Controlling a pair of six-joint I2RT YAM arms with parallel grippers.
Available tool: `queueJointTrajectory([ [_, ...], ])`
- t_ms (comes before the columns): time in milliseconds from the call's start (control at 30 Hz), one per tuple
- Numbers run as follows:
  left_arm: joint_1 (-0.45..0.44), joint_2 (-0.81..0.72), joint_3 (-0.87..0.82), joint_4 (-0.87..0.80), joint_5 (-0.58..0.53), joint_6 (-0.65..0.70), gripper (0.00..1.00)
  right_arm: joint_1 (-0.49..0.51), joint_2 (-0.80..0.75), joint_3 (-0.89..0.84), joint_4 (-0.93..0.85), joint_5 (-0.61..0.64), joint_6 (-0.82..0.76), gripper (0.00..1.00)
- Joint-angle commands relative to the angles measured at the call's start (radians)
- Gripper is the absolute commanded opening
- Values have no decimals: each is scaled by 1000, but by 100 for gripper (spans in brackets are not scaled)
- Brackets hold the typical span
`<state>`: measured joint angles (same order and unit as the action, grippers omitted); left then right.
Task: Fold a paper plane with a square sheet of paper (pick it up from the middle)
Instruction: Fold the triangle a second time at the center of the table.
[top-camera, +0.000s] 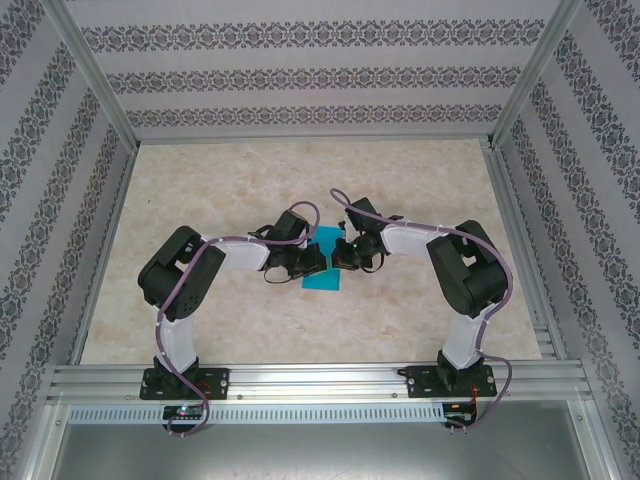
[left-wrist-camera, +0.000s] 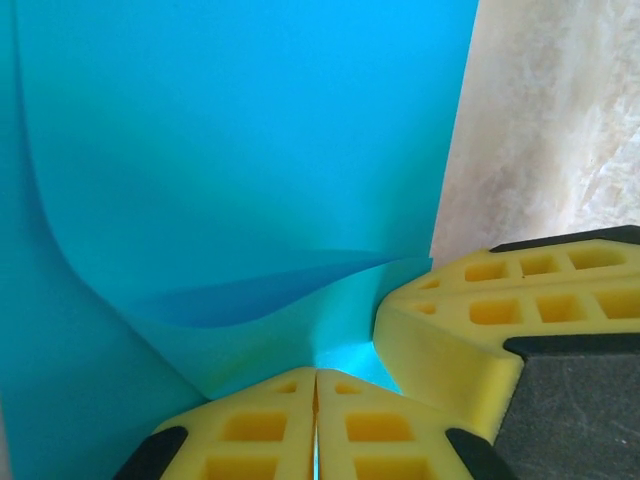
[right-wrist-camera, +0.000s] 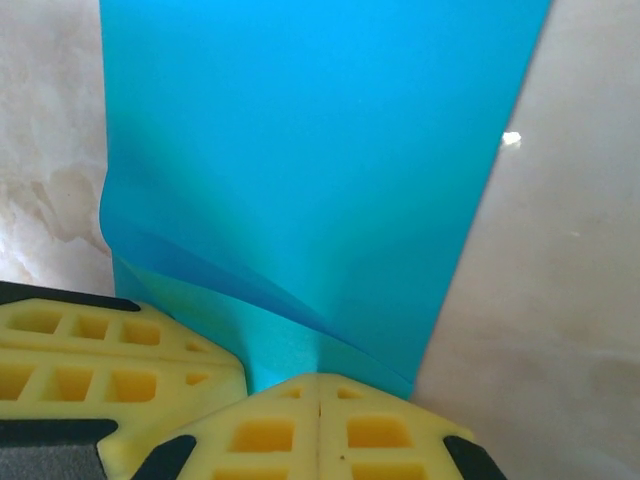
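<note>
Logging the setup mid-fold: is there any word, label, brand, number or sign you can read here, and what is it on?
No readable text in any view.
Square sheet of paper: plain blue, no print.
Left gripper and right gripper: yellow, moulded cells, no marking.
Walls: ornamental pattern, not letters.
Small boards at the arm bases: too small to read.

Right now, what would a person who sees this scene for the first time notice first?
The bright cyan sheet of paper at the middle of the pale table stands out. The left gripper and the right gripper meet there, only the right one shut on the paper, which curls near them.
</note>
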<state>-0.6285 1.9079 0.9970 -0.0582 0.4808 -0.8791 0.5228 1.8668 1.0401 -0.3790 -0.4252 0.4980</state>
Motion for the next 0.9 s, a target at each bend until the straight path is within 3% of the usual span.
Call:
queueJointTrajectory([
  [0,21,-18,24,-88,-76,55,10,0,81,-19,-82,76,-59,5],
  [267,75,17,42,-127,-125,87,10,-3,110,-17,-122,107,-100,4],
  [867,171,68,175,-218,-136,185,25,-6,121,-23,-136,129,-124,4],
])
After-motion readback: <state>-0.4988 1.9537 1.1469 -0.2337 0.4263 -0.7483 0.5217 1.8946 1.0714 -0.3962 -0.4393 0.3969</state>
